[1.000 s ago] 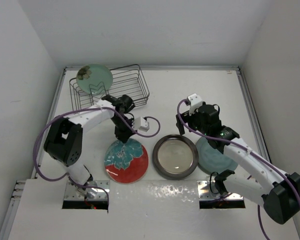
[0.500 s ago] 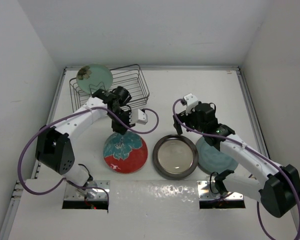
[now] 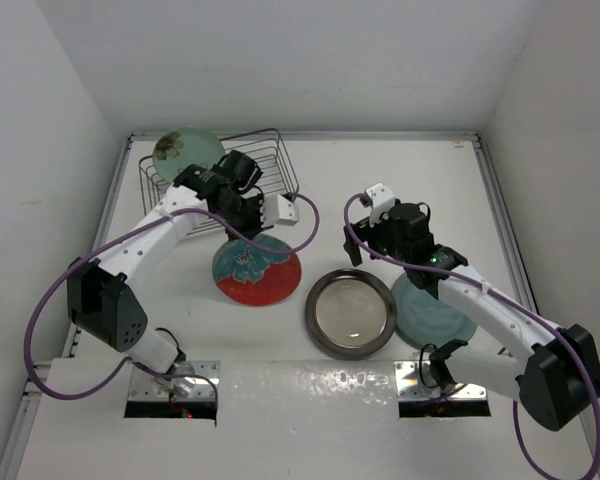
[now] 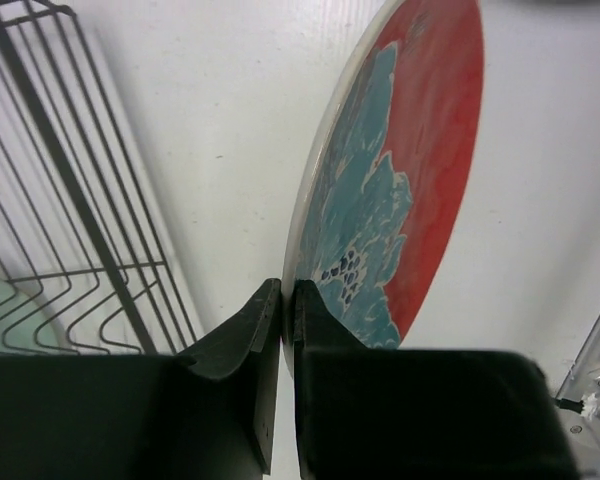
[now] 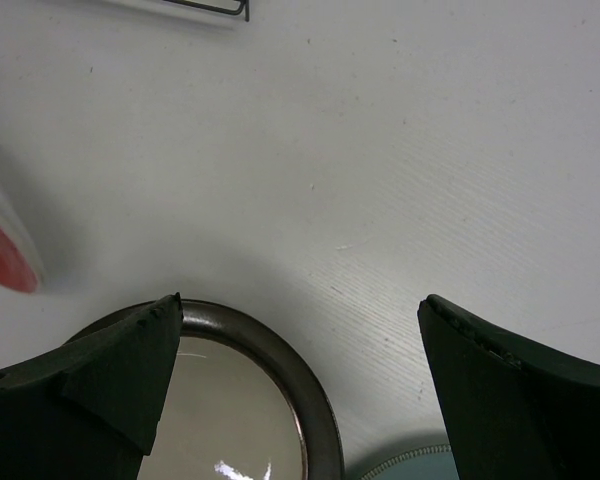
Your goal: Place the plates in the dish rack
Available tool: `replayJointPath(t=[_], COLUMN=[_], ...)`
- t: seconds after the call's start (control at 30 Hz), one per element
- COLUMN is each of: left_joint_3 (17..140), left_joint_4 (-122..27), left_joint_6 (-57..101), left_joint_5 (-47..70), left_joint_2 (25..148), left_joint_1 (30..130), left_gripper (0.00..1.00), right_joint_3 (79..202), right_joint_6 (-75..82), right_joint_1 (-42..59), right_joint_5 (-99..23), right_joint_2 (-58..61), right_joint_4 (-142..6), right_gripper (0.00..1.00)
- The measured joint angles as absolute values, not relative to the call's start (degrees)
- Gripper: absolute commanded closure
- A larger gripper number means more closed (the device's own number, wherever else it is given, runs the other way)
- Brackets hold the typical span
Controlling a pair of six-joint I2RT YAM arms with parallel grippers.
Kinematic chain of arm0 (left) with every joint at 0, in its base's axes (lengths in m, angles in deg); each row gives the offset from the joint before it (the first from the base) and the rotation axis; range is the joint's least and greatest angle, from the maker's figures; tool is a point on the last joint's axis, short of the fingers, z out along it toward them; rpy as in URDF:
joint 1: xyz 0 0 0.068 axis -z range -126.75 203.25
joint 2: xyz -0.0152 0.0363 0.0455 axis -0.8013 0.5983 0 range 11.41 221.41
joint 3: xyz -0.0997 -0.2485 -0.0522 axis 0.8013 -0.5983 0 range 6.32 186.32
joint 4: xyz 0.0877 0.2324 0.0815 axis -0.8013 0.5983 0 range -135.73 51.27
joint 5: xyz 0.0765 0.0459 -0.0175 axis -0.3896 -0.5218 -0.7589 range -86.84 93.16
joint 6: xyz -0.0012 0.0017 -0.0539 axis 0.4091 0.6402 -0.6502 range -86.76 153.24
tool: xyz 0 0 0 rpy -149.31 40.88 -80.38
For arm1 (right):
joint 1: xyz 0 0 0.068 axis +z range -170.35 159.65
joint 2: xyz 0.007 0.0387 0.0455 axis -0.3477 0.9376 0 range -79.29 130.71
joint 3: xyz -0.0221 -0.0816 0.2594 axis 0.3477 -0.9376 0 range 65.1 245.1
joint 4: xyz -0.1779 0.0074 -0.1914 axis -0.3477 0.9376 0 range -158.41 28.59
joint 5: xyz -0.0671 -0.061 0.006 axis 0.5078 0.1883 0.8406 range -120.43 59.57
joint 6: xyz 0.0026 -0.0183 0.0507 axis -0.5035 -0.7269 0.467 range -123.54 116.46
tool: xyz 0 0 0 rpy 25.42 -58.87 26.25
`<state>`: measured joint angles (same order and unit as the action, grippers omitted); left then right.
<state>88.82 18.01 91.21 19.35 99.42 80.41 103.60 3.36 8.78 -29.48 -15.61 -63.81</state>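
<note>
Just in front of the dish rack (image 3: 272,168), the left pincer (image 4: 288,290) has closed tight on the rim of the red floral plate (image 3: 260,272), tilting it up and bringing it nearer the rack: slotting comes next. Farther from the rack, the right pincer (image 3: 365,255) hangs wide open, empty.

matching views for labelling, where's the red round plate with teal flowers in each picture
Top external: red round plate with teal flowers left of centre, tilted, held by left end effector.
Left wrist: upper right, edge-on.
Right wrist: red sliver, left edge.
Shared: dark wire dish rack, left in first two.
</note>
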Motion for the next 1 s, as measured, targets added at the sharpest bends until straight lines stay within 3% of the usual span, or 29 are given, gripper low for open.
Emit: replayJointPath(t=[0.6,1.0], left_joint_3=[105.36,132.51], left_joint_4=[18.54,21.27], left_joint_6=[89.33,94.18], left_joint_5=[18.85,14.08], left_joint_2=[100.86,109.39], left_joint_1=[80.15,79.73], left_gripper=[1.0,1.0], right_joint_3=[103.58,106.24], right_joint_6=[4.56,6.02], right_joint_1=[8.78,8.76], right_joint_5=[-29.52,-31.01], right_joint_2=[-15.46,-14.85], right_joint_4=[-66.89,-66.95], right_gripper=[0.01,0.01])
